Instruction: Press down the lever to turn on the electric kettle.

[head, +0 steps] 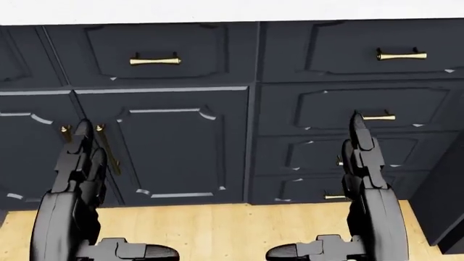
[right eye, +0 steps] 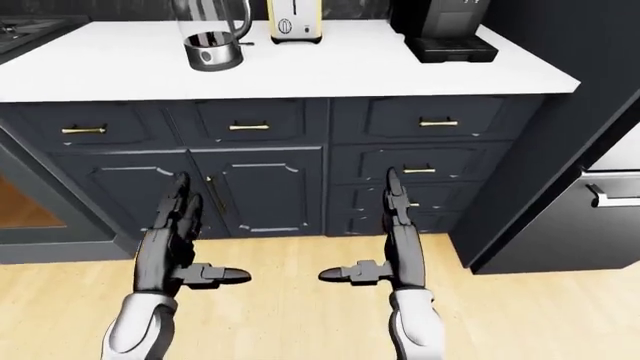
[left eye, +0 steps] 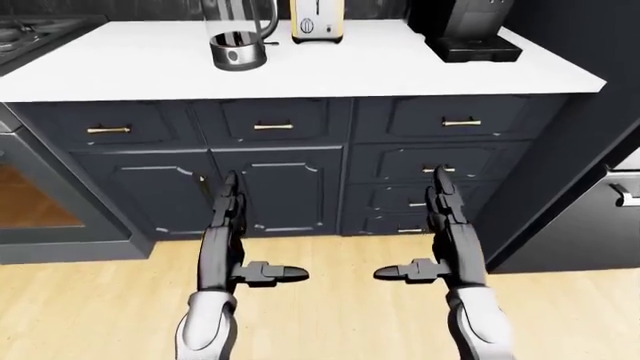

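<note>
The electric kettle [left eye: 238, 36] stands on the white counter [left eye: 330, 64] at the top of the left-eye view, a glass jug on a silver base; its top is cut off by the frame and I cannot make out the lever. My left hand [left eye: 228, 214] and right hand [left eye: 442, 206] are both open, fingers straight and pointing up, thumbs turned inward. They hang low before the dark cabinet doors, well below the counter and far from the kettle. Both hands are empty.
A cream toaster [left eye: 317, 22] stands right of the kettle and a black coffee machine [left eye: 465, 30] further right. Dark cabinets with brass handles [left eye: 273, 126] run below. A stove [left eye: 30, 34] and oven are at the left, a steel appliance [left eye: 610, 217] at the right. Wood floor lies below.
</note>
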Robot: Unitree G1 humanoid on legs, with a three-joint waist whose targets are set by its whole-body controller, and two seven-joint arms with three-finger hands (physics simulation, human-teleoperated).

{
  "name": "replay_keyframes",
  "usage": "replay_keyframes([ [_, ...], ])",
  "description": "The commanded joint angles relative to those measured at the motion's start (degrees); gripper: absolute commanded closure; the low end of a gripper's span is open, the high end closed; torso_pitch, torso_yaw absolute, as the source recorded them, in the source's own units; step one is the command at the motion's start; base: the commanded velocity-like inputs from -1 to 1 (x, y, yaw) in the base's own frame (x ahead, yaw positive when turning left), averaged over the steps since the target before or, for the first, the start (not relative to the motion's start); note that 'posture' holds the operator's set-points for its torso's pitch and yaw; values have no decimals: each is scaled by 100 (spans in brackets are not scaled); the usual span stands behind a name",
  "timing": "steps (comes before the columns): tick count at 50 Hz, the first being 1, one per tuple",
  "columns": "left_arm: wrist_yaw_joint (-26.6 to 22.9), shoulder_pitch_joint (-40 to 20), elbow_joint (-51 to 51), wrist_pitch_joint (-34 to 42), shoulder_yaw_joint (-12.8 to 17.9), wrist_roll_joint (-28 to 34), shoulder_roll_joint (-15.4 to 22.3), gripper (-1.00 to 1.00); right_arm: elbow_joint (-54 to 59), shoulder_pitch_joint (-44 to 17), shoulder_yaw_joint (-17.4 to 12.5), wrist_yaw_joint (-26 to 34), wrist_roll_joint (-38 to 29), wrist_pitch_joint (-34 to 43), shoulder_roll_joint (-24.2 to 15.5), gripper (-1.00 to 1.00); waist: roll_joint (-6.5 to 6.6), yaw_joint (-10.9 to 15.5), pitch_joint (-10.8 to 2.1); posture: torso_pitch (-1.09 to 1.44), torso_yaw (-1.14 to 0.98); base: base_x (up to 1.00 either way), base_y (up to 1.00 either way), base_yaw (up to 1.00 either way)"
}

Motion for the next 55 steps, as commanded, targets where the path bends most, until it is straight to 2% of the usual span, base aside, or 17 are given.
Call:
replay_keyframes([
  [1, 35, -140, -389, 41, 13, -31, 3, -100, -281, -76, -5, -4, -5, -87, -1, -100, 5, 1, -79, 0, 0, 0, 0, 0],
  [14, 318, -604, -1195, 1008, 135, -466, -20, -100, -412, -238, -124, -30, -103, 89, -40, -100, 3, 1, -94, 0, 0, 0, 0, 0],
  [22, 357, -547, -1338, 1015, 127, -371, 40, -100, -359, -203, -68, -65, -141, 84, -10, -100, 12, -1, -90, 0, 0, 0, 1, 0],
  [23, 357, -548, -1351, 1027, 128, -366, 38, -100, -347, -197, -66, -69, -135, 70, -7, -100, 33, -6, -181, 0, 0, 0, 7, 0],
  [25, 343, -536, -1393, 1045, 159, -378, 41, -100, -305, -206, -28, -103, -166, 65, 6, -100, 45, -15, -43, 0, 0, 0, 9, 0],
  [31, 341, -507, -1420, 1029, 128, -332, 27, -100, -249, -200, 39, -112, -137, 5, 19, -100, 179, -22, 21, 0, 0, 0, 10, 0],
  [35, 361, -587, -1502, 1230, 111, -317, 30, -100, -253, -199, 37, -119, -123, 10, 12, -100, 53, -28, 14, 0, 0, 0, 10, 0],
  [38, 352, -572, -1468, 1213, 110, -366, 7, -100, -251, -183, 40, -125, -118, 8, 11, -100, -238, -59, 51, 0, 0, 0, 9, 0],
  [40, 361, -579, -1468, 1220, 98, -355, 14, -100, -248, -185, 44, -118, -113, 5, 8, -100, -89, -67, 41, 0, 0, 0, 10, 0],
  [43, 357, -590, -1398, 1178, 100, -392, 2, -100, -215, -204, 37, -107, -95, -2, 4, -100, -127, -47, 20, 0, 0, 0, 10, 0],
  [46, 368, -580, -1422, 1195, 90, -400, 6, -100, -221, -198, 34, -112, -93, 0, 6, -100, -11, -27, 49, 0, 0, 0, 10, 0],
  [48, 373, -576, -1420, 1196, 92, -415, 4, -100, -223, -194, 36, -110, -86, 1, 8, -100, 129, -32, 94, 0, 0, 0, 10, 0],
  [50, 375, -558, -1438, 1201, 60, -413, 2, -100, -251, -185, 19, -107, -69, 8, 5, -100, 460, -36, 14, 0, 0, 0, 11, 0],
  [51, 376, -559, -1434, 1200, 58, -414, 2, -100, -247, -186, 17, -110, -73, 9, 3, -100, 487, -55, -49, 0, 0, 0, 10, 0],
  [52, 376, -554, -1433, 1195, 56, -411, 4, -100, -241, -188, 17, -113, -72, 9, 6, -100, 375, 23, 38, 0, 0, 0, 11, 0],
  [53, 372, -555, -1423, 1190, 65, -416, 7, -100, -238, -190, 21, -112, -73, 10, 7, -100, 401, -10, 78, 0, 0, 0, 11, 0],
  [55, 371, -559, -1423, 1204, 68, -420, 9, -100, -234, -188, 31, -115, -79, 15, 9, -100, 296, 8, 43, 0, 0, 0, 12, 0],
])
